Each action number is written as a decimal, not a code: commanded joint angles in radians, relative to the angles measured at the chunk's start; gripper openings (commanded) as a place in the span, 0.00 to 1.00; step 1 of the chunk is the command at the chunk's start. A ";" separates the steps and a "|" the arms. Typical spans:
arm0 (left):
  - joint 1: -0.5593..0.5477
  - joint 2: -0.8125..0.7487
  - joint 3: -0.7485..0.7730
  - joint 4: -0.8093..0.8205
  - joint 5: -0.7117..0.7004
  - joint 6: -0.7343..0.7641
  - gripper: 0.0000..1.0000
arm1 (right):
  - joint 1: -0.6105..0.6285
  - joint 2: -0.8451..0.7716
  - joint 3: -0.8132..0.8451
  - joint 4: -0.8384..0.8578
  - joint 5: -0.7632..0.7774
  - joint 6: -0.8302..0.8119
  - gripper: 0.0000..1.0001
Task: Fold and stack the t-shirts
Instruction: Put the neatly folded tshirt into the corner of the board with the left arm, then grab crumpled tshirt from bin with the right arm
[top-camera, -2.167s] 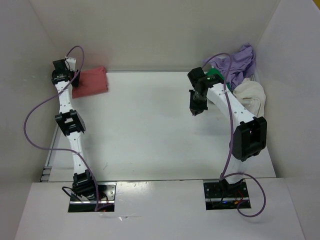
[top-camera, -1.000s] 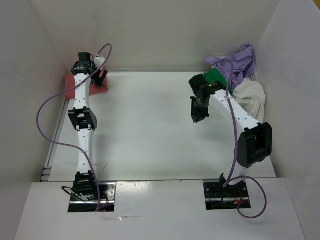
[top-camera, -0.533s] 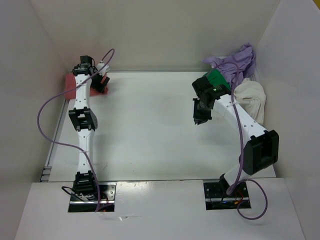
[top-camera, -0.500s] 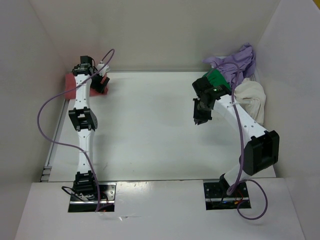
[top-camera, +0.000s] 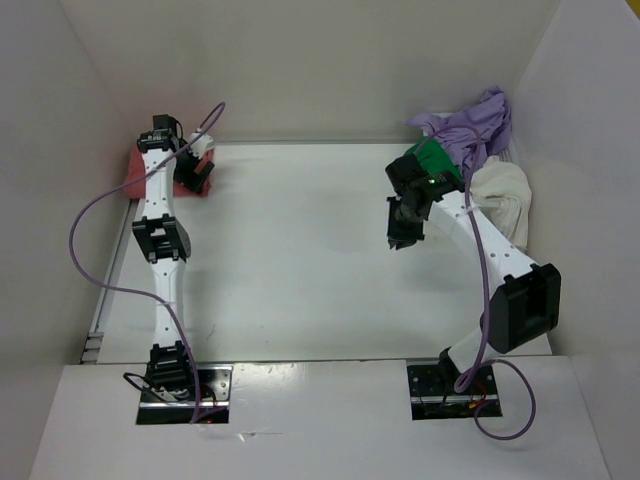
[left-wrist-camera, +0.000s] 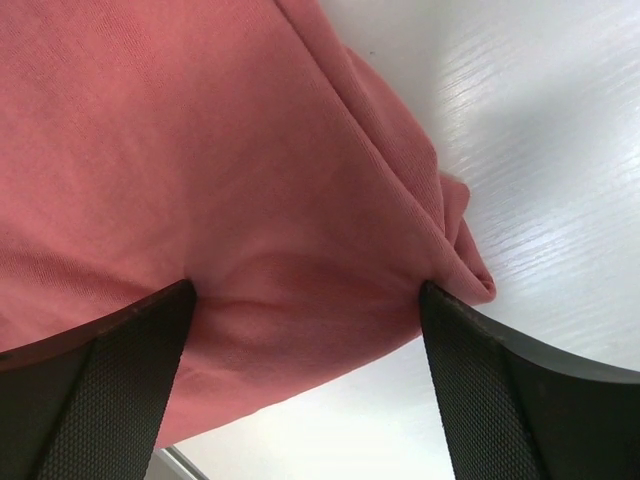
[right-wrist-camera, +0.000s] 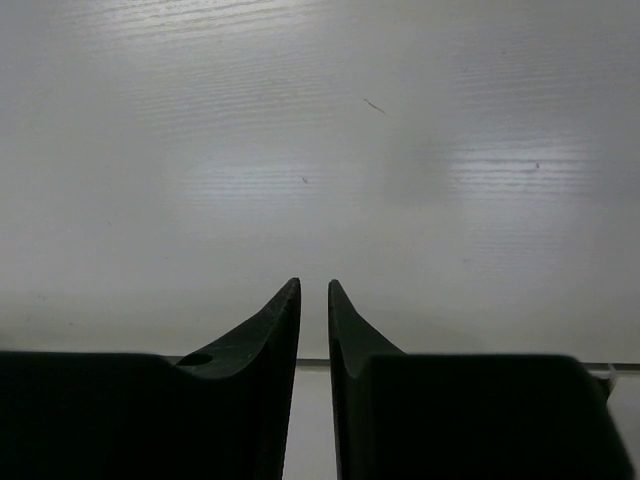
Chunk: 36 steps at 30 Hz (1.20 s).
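At the far left of the tabletop (top-camera: 290, 270), the overhead view shows the left end effector (top-camera: 192, 172) on the red shirt (top-camera: 135, 168). Only its wrist camera shows its fingers (left-wrist-camera: 120, 380) released wide, tips pressing the cloth. The right end effector (top-camera: 400, 238) hovers nearly clenched and empty, near the purple shirt (top-camera: 482, 118), green shirt (top-camera: 436, 154) and cream shirt (top-camera: 500, 190) heaped far right.

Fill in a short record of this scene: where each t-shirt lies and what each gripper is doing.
salmon-red t-shirt: far left corner of the table
left gripper: open wide, pressed onto the salmon-red t-shirt
lavender t-shirt: crumpled, top of the heap at the far right corner
green t-shirt: same heap, only a patch showing
cream-white t-shirt: crumpled, near side of that heap
right gripper: jaws nearly closed, holding nothing, over bare table
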 joint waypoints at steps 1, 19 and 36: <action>0.012 -0.050 0.009 -0.047 0.046 0.028 1.00 | 0.008 -0.052 -0.016 0.035 0.014 0.007 0.23; -0.077 -0.563 0.000 -0.048 0.494 -0.167 1.00 | -0.473 0.245 0.508 0.134 0.305 -0.135 1.00; -0.322 -0.593 -0.117 -0.048 0.638 -0.113 1.00 | -0.630 0.852 1.038 0.027 0.318 -0.099 0.85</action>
